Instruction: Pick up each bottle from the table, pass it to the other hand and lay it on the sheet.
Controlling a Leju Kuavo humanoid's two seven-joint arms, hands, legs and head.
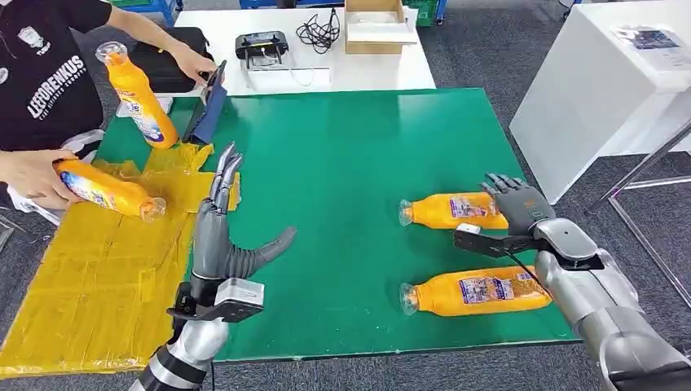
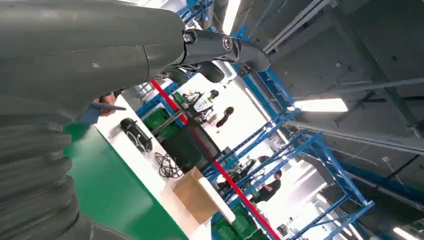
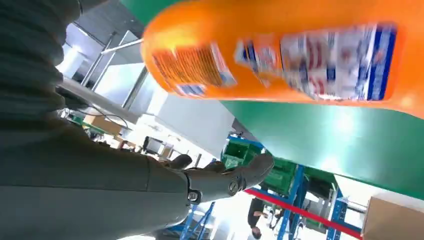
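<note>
1. Here the right hand rests with fingers spread at the base of the far bottle, gripping nothing.
2. The near bottle lies beside it on the green counter.
3. The left hand hovers empty, fingers apart, by the yellow sheet.
4. A person's hand holds a third bottle over the sheet.
</note>
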